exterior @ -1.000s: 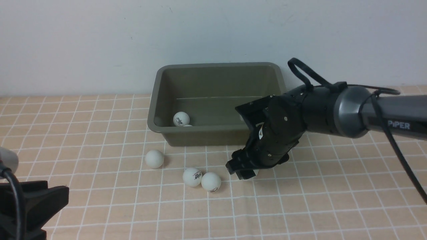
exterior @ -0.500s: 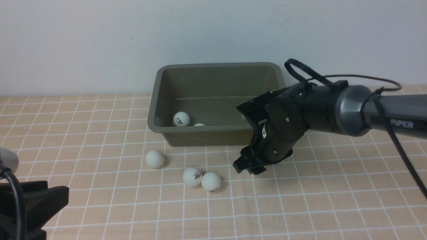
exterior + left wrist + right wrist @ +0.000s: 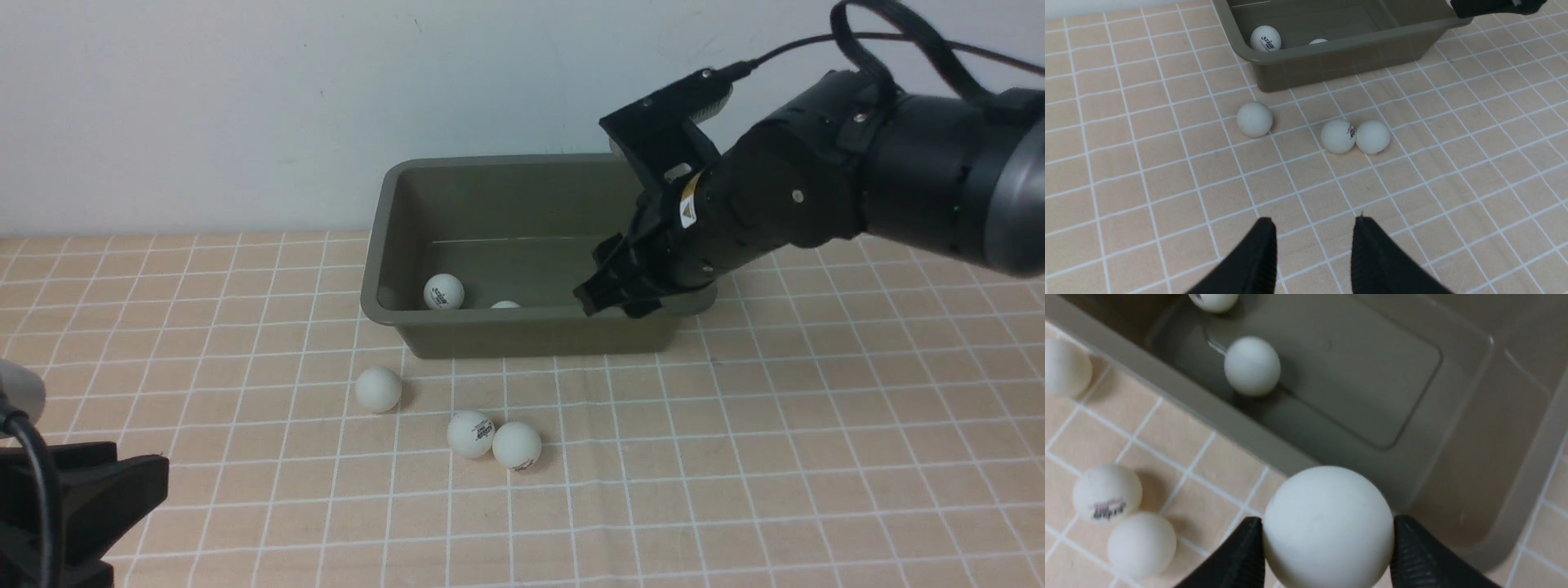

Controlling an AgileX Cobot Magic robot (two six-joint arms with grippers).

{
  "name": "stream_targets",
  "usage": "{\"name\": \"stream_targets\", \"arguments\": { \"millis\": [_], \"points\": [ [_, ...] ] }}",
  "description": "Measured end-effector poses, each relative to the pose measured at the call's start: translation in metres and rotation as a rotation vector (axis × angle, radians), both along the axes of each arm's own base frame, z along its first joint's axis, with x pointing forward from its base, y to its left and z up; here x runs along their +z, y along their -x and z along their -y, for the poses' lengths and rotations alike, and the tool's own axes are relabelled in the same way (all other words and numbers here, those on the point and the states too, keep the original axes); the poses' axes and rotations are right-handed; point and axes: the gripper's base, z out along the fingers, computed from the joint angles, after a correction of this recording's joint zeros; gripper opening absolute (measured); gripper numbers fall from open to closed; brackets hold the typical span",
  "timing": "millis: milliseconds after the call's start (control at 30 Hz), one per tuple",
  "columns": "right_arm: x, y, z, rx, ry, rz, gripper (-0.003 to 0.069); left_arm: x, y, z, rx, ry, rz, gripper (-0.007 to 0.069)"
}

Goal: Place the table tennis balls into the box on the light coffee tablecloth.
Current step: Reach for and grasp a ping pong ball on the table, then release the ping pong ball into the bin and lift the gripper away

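Risen from the tablecloth (image 3: 775, 457), the right gripper (image 3: 616, 299) now hangs over the box (image 3: 522, 331) at its near right corner, jaws pinching one ball (image 3: 1327, 522) across its widest part. Light, smooth and hard, it could squirt free. Meanwhile the left gripper (image 3: 1312, 220) gapes idle.

Box (image 3: 490, 204) floor lies open — two balls (image 3: 444, 291) crowd left end.

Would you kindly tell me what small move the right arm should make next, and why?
Probably ease the right gripper a little farther over the box before opening: its fingers clamp a ball that hangs about above the near rim, not clearly over the floor.
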Motion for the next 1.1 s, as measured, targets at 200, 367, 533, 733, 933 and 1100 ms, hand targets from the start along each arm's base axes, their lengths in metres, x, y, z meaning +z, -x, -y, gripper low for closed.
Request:
{"name": "stream_targets", "arguments": {
  "millis": [200, 367, 533, 733, 933, 1100],
  "points": [
    [-0.023, -0.042, -0.005, -0.04, 0.003, -0.006, 0.036, 0.0, 0.0, 0.0, 0.0, 0.0, 0.0, 0.0206],
    [-0.041, -0.071, 0.008, -0.099, 0.008, -0.021, 0.036, 0.0, 0.0, 0.0, 0.0, 0.0, 0.0, 0.0206],
    [-0.049, -0.082, 0.02, -0.136, 0.012, -0.041, 0.0378, 0.0, 0.0, 0.0, 0.0, 0.0, 0.0, 0.0206],
    [-0.047, -0.082, 0.02, -0.134, 0.008, -0.044, 0.0574, 0.0, 0.0, 0.0, 0.0, 0.0, 0.001, 0.0206],
    [0.004, -0.07, 0.035, -0.11, 0.094, 0.073, 0.0582, -0.003, -0.008, 0.0, 0.001, -0.003, -0.036, 0.0206],
    [0.076, -0.044, 0.05, -0.124, 0.06, 0.208, 0.0528, -0.012, -0.029, -0.001, 0.013, -0.003, -0.106, 0.0206]
  ]
}}
